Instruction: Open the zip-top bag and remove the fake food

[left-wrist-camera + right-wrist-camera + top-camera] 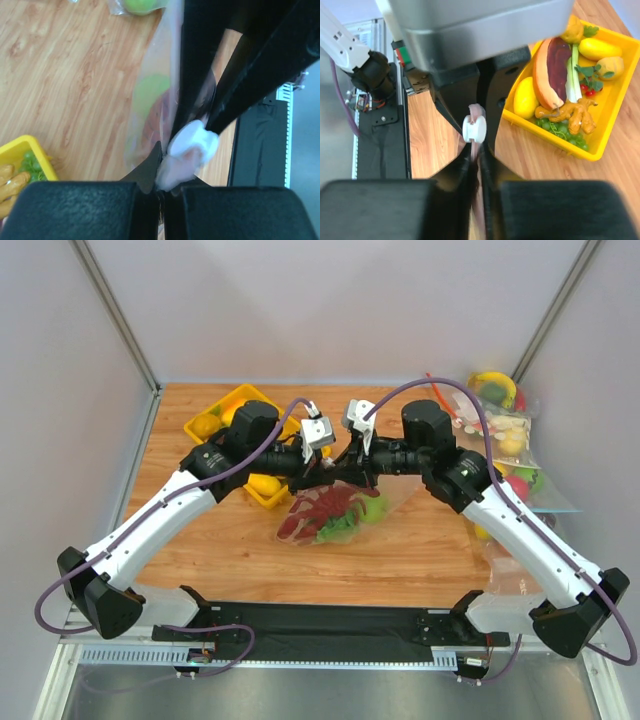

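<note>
The zip-top bag (330,512) hangs between both grippers above the table's middle, its bottom resting on the wood. Through the plastic I see the red lobster (320,508), green-and-white lettuce (340,525) and the green fruit (374,508). My left gripper (322,468) is shut on the pinkish zip strip (175,167) beside the white slider (193,141). My right gripper (352,464) faces it, closing on the same strip (477,111) just below the slider (474,129). The bag (155,95) shows blurred below the left fingers.
A yellow tray (222,403) of toy food, with a hot dog (551,70) and yellow fruits, stands at the back left. Other clear bags of toys (505,430) lie along the right side. A black mat (330,625) lies at the near edge.
</note>
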You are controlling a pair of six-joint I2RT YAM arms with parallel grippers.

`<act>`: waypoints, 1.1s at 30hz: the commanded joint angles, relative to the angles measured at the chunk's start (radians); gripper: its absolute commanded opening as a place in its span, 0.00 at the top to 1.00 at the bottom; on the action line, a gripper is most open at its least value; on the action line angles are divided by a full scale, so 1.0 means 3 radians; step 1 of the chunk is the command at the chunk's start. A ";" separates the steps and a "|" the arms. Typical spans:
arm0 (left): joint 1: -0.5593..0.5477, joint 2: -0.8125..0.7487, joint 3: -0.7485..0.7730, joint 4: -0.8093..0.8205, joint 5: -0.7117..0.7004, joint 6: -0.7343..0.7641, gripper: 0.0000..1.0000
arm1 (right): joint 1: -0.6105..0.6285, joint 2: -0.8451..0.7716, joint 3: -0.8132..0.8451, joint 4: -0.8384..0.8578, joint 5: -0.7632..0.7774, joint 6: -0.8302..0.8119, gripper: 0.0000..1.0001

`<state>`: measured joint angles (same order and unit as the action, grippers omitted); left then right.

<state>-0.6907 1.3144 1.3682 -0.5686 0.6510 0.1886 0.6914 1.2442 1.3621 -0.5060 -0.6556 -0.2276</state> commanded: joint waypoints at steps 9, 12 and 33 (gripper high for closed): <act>0.0011 -0.0295 -0.0010 0.0203 -0.0130 0.0102 0.66 | 0.0032 -0.0006 0.0021 -0.0174 0.0345 -0.0152 1.00; 0.0017 -0.0367 -0.0086 0.0238 -0.0089 0.0087 0.59 | 0.0032 -0.0011 0.0016 -0.0159 0.0334 -0.0157 1.00; 0.0022 -0.0321 -0.0173 0.0366 0.0141 0.0041 1.00 | 0.0032 -0.0062 -0.0010 -0.0205 0.0211 -0.0187 0.99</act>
<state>-0.6811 1.2160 1.3182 -0.5045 0.6437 0.1905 0.6971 1.2415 1.3594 -0.5488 -0.5880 -0.2672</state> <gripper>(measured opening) 0.018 0.008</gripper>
